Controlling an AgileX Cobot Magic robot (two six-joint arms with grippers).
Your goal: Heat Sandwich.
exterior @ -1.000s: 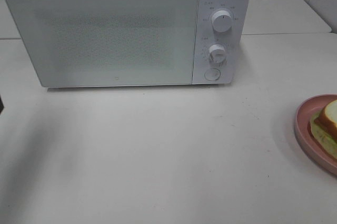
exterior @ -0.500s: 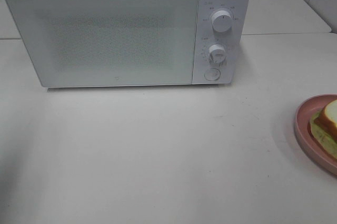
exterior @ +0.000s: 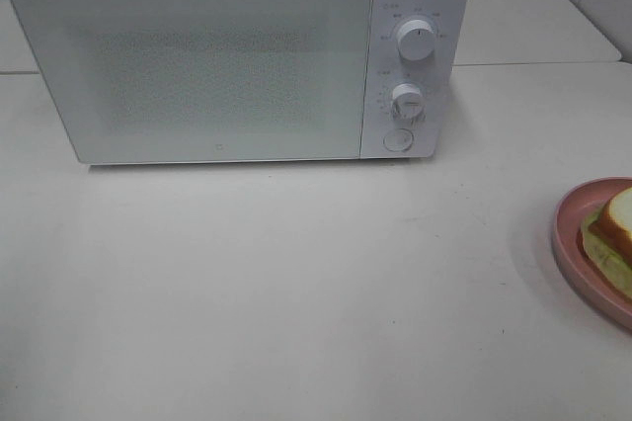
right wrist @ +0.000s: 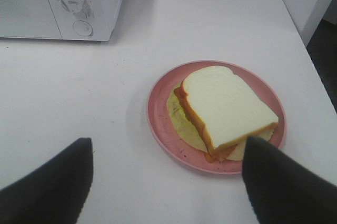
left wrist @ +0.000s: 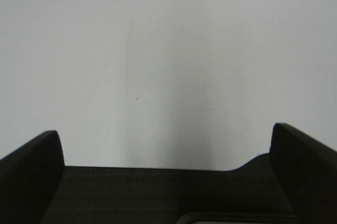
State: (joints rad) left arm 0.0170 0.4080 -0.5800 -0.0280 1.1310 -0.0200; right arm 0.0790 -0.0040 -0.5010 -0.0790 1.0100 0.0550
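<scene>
- From the high camera neither of my arms shows, and the sandwich is cut off by the right edge, so only a corner of bread and a strip of green are seen there.
- The pink plate under it is also half out of that view.
- The microwave has a frosted door; I cannot make out what is behind it.
- In my left wrist view only the inner faces of my left gripper show, dark and out of focus, over bare white table; a faint hairline mark runs across that surface.
- My left fingers stand spread wide, with nothing between them and nothing touched.
- My right gripper is spread too, its two dark fingers apart and empty, above the table.
- One right finger overlaps the plate's near rim and a corner of the sandwich in the wrist picture; I cannot tell whether it touches them.
- The sandwich lies flat on the plate, top slice white with tan crust, reddish filling and pale green lettuce poking out beneath, slices slightly askew.
- The plate sits well to the right of the microwave, with open table between.
- The microwave door is closed; two knobs and a round button sit on its right panel.
</scene>
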